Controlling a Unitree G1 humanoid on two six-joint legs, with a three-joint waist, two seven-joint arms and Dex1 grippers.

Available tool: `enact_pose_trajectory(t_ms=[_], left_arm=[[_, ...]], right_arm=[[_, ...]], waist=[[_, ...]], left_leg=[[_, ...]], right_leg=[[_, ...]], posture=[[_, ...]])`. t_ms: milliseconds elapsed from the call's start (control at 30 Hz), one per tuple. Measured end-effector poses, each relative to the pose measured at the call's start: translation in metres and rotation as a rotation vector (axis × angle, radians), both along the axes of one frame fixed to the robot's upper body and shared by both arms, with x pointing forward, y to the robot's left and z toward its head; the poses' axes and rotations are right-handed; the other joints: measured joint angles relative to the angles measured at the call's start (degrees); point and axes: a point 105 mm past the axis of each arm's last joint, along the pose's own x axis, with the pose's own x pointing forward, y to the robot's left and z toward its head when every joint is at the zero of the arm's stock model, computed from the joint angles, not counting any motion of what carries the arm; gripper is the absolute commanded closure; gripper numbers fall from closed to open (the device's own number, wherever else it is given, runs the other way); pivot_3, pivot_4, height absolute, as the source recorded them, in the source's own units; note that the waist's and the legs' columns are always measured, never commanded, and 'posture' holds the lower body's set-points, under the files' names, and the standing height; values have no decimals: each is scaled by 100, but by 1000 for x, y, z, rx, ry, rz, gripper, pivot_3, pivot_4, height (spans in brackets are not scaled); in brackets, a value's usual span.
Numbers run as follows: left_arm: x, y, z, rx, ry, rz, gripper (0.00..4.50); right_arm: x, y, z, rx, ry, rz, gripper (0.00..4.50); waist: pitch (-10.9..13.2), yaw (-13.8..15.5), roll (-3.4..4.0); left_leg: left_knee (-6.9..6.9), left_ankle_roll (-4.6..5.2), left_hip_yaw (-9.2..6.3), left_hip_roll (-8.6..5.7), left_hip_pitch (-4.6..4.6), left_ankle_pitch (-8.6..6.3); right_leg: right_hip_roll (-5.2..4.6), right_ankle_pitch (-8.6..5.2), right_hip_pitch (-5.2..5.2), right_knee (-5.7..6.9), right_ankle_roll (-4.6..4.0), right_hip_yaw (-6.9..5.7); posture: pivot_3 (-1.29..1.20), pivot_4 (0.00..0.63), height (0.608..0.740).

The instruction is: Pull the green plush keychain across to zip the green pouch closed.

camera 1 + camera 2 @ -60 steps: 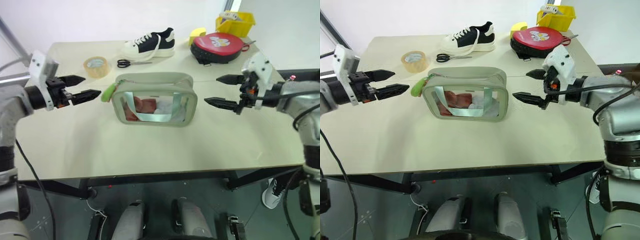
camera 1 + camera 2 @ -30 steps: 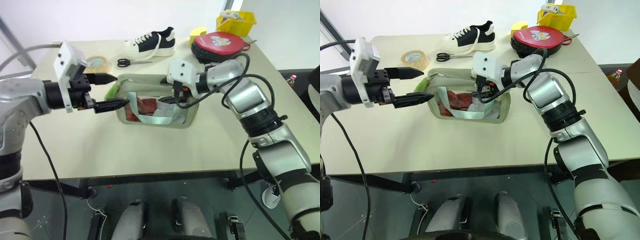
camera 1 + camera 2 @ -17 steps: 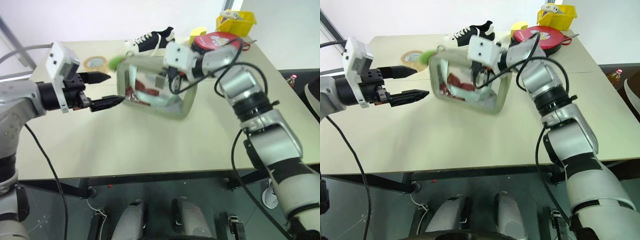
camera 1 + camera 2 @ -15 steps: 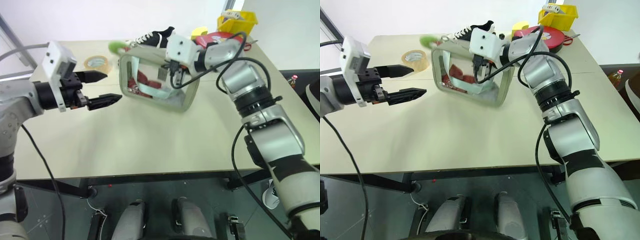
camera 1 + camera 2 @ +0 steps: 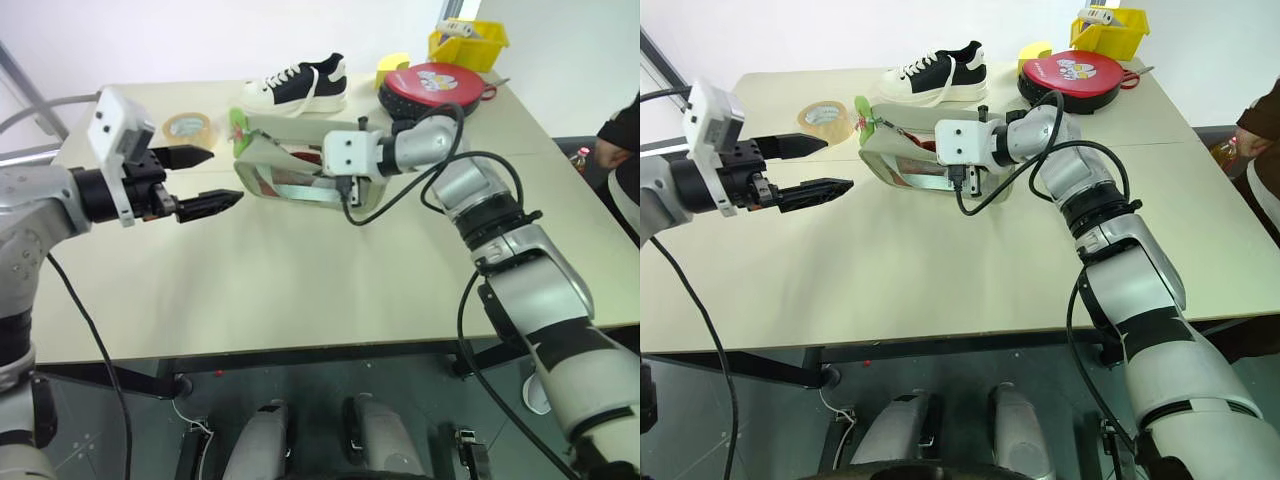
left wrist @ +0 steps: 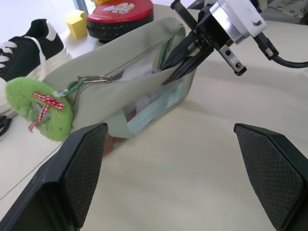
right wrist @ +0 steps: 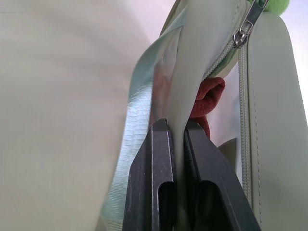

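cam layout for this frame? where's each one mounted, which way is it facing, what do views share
Left and right eye: on the head, looking forward and down over the table; both arms show.
Left wrist: looks along the open left gripper at the green pouch, green plush keychain and right gripper.
Right wrist: looks along its fingers, shut on the pouch's edge.
Shared: all views show the pouch.

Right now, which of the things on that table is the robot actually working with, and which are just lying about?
In use:
green pouch, pinched by the right fingers
green plush keychain on its zipper
left fingers, open, near the keychain

Lying about:
sneaker
tape roll
round red zip case
yellow bin
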Motion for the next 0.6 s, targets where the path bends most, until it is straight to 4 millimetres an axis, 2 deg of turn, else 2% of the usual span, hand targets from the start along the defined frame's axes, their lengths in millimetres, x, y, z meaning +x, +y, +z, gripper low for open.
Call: enact_pose_trajectory(t_ms=[333, 600], left_arm=[[0, -3, 0, -7, -5, -4, 0], [0, -5, -1, -12, -2, -11, 0]], right_arm=[[0, -5, 15, 50, 25, 7, 4465], [-8, 5, 15, 70, 83, 53, 4465]], waist=[[0, 7, 0], [0, 7, 0]], left_leg=[[0, -6, 0, 0, -1, 3], [0, -5, 0, 0, -1, 3]], right_leg=[[-1, 0, 0, -2, 0, 0], [-1, 0, -1, -1, 0, 0]], posture=[[0, 150, 740], [0, 150, 740]])
